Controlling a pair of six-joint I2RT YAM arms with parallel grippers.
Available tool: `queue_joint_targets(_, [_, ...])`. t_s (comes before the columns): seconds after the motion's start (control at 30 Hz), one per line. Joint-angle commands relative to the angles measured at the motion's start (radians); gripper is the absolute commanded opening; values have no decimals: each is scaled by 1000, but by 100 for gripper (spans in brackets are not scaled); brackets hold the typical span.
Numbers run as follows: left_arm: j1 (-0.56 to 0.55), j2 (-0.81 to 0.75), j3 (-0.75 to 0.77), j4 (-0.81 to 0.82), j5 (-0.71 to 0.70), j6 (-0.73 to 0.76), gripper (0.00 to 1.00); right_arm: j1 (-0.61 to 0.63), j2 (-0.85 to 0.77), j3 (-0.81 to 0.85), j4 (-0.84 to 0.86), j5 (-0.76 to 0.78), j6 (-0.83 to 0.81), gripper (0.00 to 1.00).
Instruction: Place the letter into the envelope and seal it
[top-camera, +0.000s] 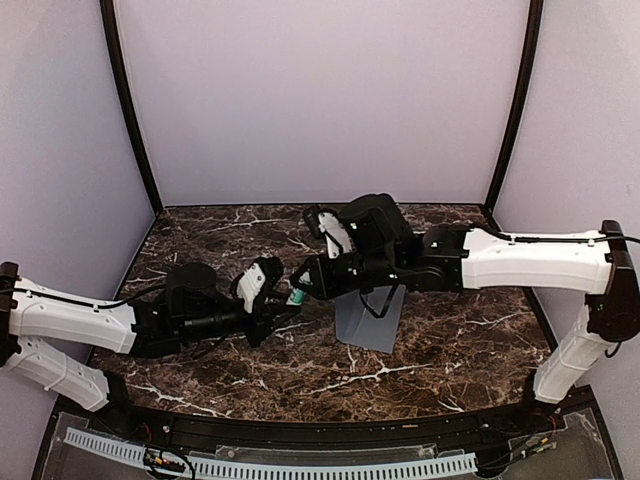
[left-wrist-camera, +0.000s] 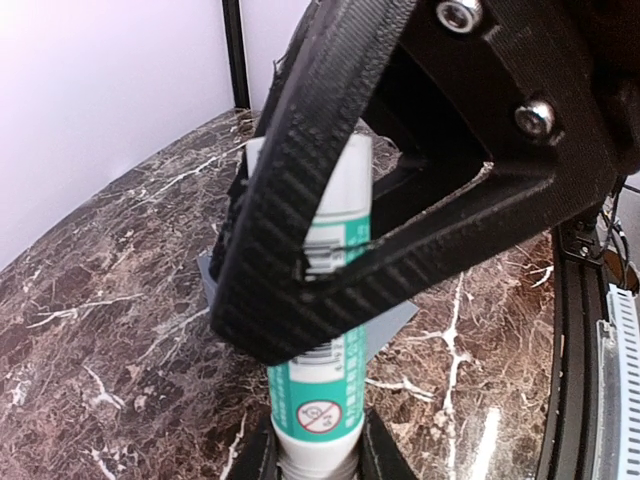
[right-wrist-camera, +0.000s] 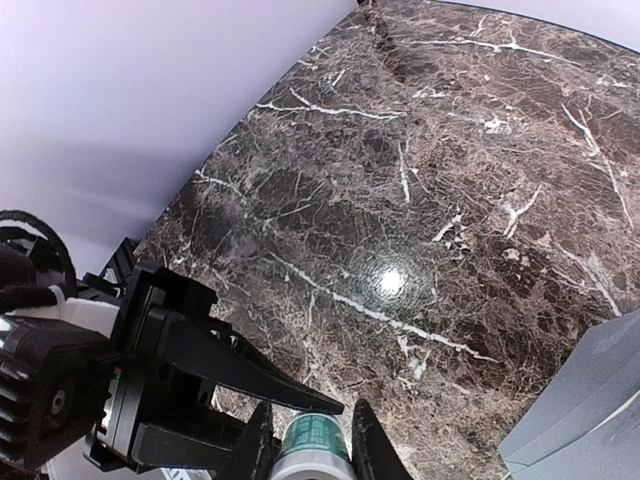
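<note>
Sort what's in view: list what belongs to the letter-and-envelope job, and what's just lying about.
Belongs to the job:
envelope, lying on the marble table
glue stick, likely for sealing, gripped by the left pincer and the right pincer at once
letter: not visible

Just lying about:
no loose item visible; only the table and the plain walls

Pale lilac walls (top-camera: 320, 90) rise beyond the jaws, flanked by black corner posts (top-camera: 130, 110). Beneath the jaws lies a brown, white-veined marble tabletop (top-camera: 440, 350) carrying a bright glare (right-wrist-camera: 392, 281).
</note>
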Motion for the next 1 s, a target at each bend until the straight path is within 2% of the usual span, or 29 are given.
queue_joint_targets(0.0, [-7, -37, 85, 429, -94, 51, 0, 36, 63, -27, -125, -36, 71, 0])
queue_joint_targets(0.1, [-7, -37, 72, 429, -53, 71, 1, 29, 35, -38, -119, -31, 62, 0])
queue_joint_targets(0.27, [-7, -54, 58, 385, 29, 101, 15, 7, -8, -51, -111, -42, 45, 0])
queue_joint_targets(0.47, [-6, -53, 74, 289, 21, 134, 29, -11, -55, -62, -111, -29, 33, 0])
queue_joint_targets(0.97, [-6, -66, 66, 185, 50, 131, 61, -41, -120, -68, -140, 26, 11, 0])
